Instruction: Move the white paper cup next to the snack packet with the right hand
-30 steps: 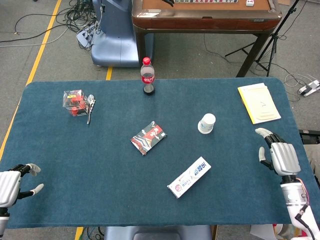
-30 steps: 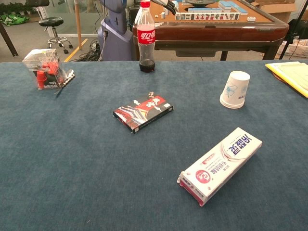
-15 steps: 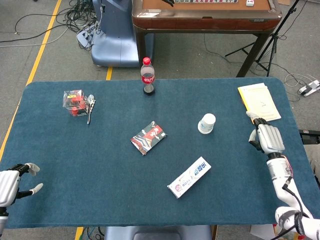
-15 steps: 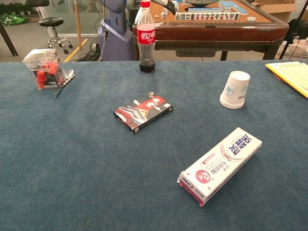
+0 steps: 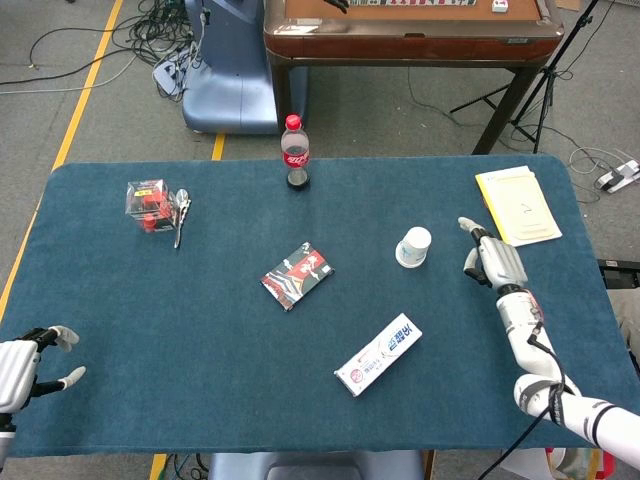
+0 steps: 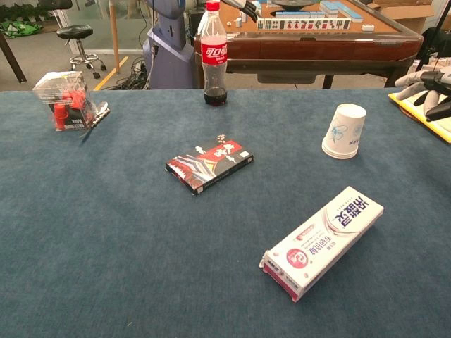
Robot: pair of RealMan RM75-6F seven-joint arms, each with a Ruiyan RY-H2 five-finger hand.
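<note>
the right hand (image 5: 492, 262) hovers over the desk (image 5: 200, 330), fingers (image 6: 416, 79) apart and holding nothing. the white paper cup (image 5: 413, 247) stands mouth-down near those fingers, toward the desk's middle, not touched. the snack packet (image 5: 297, 275) lies beyond the cup, well apart from it. this looks like the reach step. next the fingers must close around the cup's wall gently, then carry it beside the packet.

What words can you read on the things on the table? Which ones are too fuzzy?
Cola bottle: red label with white lettering, too blurred to read.
Toothpaste box: Chinese characters, too blurred to quote.
Snack packet: white markings, unreadable.
White paper cup: a faint blue drawing, small blue characters too fuzzy to read.
Yellow booklet: print too small.
</note>
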